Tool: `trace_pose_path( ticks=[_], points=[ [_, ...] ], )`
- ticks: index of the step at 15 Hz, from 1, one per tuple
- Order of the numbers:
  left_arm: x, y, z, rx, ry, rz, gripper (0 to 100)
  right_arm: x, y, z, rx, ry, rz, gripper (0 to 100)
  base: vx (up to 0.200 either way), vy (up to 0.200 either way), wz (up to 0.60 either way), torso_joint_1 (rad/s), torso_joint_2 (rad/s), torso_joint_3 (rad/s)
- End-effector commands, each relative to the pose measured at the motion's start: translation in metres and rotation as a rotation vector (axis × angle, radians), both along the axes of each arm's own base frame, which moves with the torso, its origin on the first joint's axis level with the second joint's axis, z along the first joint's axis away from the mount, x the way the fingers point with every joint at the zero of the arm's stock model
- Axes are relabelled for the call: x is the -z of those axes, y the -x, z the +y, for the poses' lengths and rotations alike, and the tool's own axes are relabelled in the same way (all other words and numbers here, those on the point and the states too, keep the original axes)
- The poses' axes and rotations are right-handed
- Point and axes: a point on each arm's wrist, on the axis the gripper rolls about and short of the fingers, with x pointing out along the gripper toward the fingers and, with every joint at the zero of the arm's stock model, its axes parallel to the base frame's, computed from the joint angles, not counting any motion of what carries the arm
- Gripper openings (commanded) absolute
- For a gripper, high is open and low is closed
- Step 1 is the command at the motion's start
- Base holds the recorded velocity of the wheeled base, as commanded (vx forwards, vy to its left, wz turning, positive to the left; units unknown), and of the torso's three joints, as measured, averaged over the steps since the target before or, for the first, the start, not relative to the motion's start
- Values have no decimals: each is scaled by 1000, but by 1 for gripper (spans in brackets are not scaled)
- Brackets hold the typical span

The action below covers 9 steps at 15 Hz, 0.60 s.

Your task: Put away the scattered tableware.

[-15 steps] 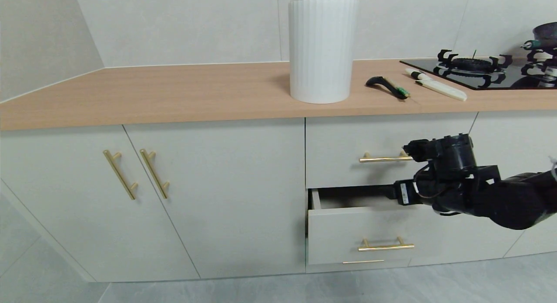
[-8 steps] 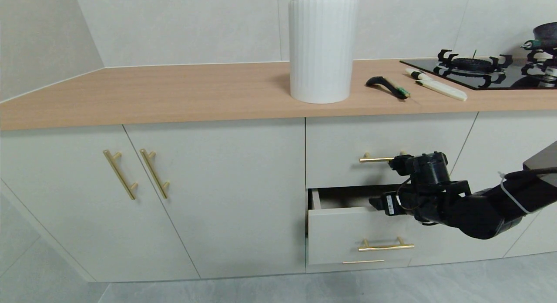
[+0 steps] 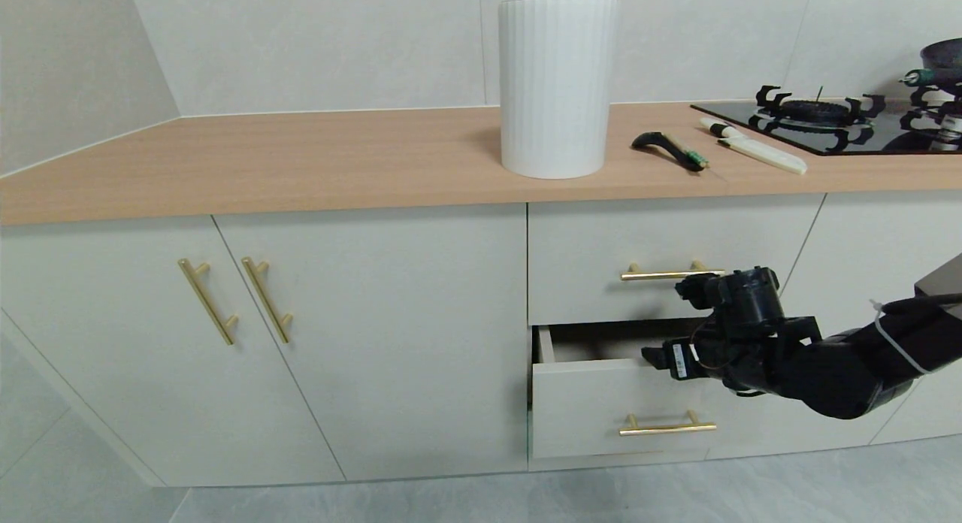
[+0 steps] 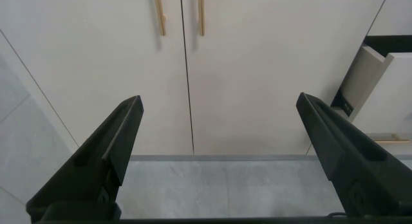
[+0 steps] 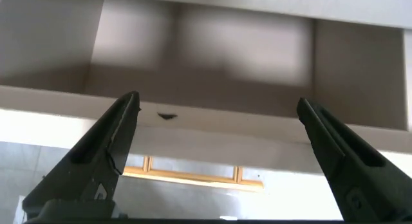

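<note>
Two utensils lie on the wooden countertop [image 3: 301, 162] to the right: a black-handled tool with a green tip [image 3: 669, 149] and a white knife [image 3: 754, 149]. Below them the lower drawer [image 3: 601, 403] stands partly pulled out, with a dark gap above its front panel. My right gripper [image 3: 651, 355] is open at the top edge of that front panel, holding nothing. In the right wrist view the right gripper [image 5: 217, 103] points into the drawer's [image 5: 212, 137] shadowed inside, with the gold handle [image 5: 193, 176] below. My left gripper [image 4: 219, 103] is open and empty, facing cabinet doors [image 4: 257, 69] and floor.
A tall white ribbed canister [image 3: 556, 87] stands on the counter left of the utensils. A black gas hob [image 3: 819, 121] with pan supports is at the far right. The upper drawer [image 3: 661, 252] is closed; its gold handle [image 3: 665, 273] is just above my right wrist. Two cabinet doors [image 3: 263, 335] are on the left.
My right arm has moved left and down, bringing its gripper from over the open lower drawer's inside to its front panel's top edge. The utensils have not moved.
</note>
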Motion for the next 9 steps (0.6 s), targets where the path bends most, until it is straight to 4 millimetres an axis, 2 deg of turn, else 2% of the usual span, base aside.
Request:
trace_pose_path(
  ticks=[1, 9],
  points=[
    [0, 0, 0, 0, 0, 1, 100, -7, 6, -2, -2, 5, 14, 100, 0, 0, 0, 0, 0, 0],
    [0, 0, 0, 0, 0, 1, 100, -14, 27, 1, -34, 45, 128, 100, 0, 0, 0, 0, 0, 0]
  ],
)
